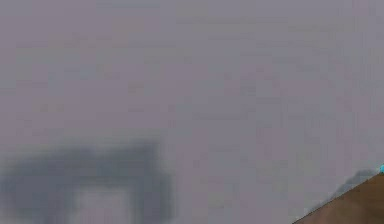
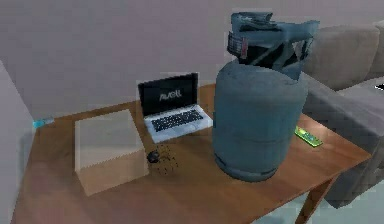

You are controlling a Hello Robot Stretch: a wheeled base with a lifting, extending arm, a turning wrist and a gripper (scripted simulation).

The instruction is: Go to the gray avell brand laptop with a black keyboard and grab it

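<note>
Laptop (image 2: 172, 103) sits on table (image 2: 200, 190) between box (image 2: 108, 150) and cylinder (image 2: 258, 120); the reach should thread that gap. Gripper state cannot be told.

A gray laptop (image 2: 176, 110) stands open on a brown wooden table (image 2: 190, 190), its dark screen raised and its black keyboard flat on the tabletop. It sits near the table's far edge, between a cardboard box (image 2: 108, 150) and a blue-gray gas cylinder (image 2: 258, 120).
</note>
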